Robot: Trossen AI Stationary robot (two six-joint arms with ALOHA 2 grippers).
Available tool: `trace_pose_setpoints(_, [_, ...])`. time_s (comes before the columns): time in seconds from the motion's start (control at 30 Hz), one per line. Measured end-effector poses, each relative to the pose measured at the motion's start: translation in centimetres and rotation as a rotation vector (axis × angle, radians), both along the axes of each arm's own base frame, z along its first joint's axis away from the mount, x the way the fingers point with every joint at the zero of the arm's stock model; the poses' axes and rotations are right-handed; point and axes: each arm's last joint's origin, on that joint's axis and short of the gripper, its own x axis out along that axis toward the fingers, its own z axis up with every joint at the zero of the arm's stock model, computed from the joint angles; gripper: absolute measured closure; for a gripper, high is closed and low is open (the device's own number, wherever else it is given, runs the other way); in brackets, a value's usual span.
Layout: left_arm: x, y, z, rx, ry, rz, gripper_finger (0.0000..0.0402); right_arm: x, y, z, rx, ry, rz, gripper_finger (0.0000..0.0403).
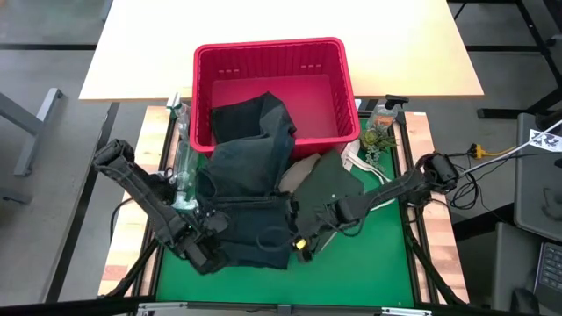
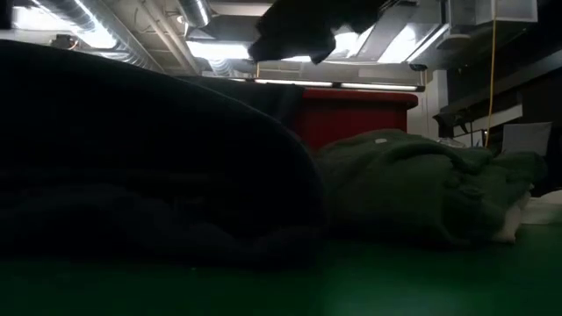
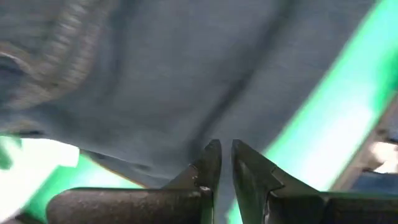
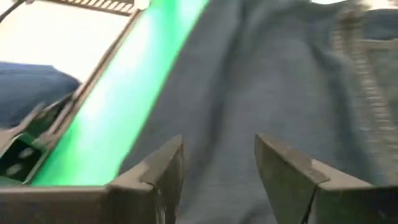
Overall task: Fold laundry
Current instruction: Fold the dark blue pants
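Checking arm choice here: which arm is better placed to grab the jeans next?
Probably the right. The right gripper is open with the jeans directly ahead of its fingers. The left gripper is nearly shut at the denim's edge and would have to open first.

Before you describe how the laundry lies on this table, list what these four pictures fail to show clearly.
- Low view: the dark jeans fill the foreground and hide much of the red basket.
- High view: the left gripper is dark against the jeans; whether its nearly closed fingers pinch cloth is unclear.
- Right wrist view: the denim beyond the open right gripper is blurred; contact is uncertain.
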Motion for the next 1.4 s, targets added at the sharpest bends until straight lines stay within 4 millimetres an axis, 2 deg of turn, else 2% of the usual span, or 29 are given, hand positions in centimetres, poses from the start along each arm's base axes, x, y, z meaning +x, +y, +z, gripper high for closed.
trace_pose_setpoints(0.13, [-0.7, -2.1, -0.3, -0.080, -0.062, 0.010, 0.0367, -0.3, 2.0, -1.5, -0.015, 0.041, 0.050, 0.0208])
trace_pose_setpoints(0.3, [-2.3, -3.9, -2.3, -0.086, -0.039, 0.050, 0.0367, -0.1, 3.7, -4.0, -0.061, 0.070, 0.052, 0.0208])
trace_pose_setpoints(0.5, [-3.9, -4.6, -5.0, -0.048, 0.003, 0.115, 0.0367, 0.5, 3.8, -7.4, -0.088, 0.153, 0.055, 0.0208])
trace_pose_setpoints(0.63, [-3.9, -5.4, -5.5, -0.115, -0.022, 0.092, 0.0369, 0.6, 4.0, -8.7, -0.081, 0.189, 0.067, 0.0208])
trace_pose_setpoints(0.87, [-3.3, -6.5, -4.2, -0.175, -0.117, 0.049, 0.0394, 0.7, 3.8, -8.9, -0.055, 0.201, 0.064, 0.0208])
trace_pose_setpoints(1.1, [-1.7, -6.3, -1.5, 0.002, -0.430, 0.054, 0.0396, 0.7, 3.8, -8.9, -0.054, 0.202, 0.064, 0.0208])
trace_pose_setpoints(1.2, [-1.3, -5.5, -1.8, 0.043, -0.416, 0.073, 0.0399, 0.7, 3.8, -8.9, -0.054, 0.202, 0.063, 0.0208])
trace_pose_setpoints(1.4, [-1.2, -3.8, -4.7, 0.054, -0.258, 0.119, 0.0399, 0.7, 3.8, -8.9, -0.055, 0.205, 0.064, 0.0208])
